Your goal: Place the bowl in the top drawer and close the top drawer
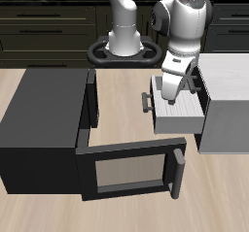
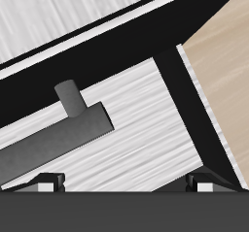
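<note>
- The top drawer (image 1: 178, 116) is seen pulled out, right of centre in the exterior frame.
- The gripper (image 1: 172, 97) is held over it, spread and empty.
- The bowl cannot be made out.

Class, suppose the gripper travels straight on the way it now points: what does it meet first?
Probably the floor of the open drawer, which lies directly ahead of the gripper in the wrist view; depth is unclear.

We are seeing the white jointed Franka arm (image 1: 180, 27) bending forward and downward, its grey two-finger gripper (image 1: 175, 98) pointing down, fingertips (image 2: 207, 182) standing spread wide apart, holding nothing.
</note>
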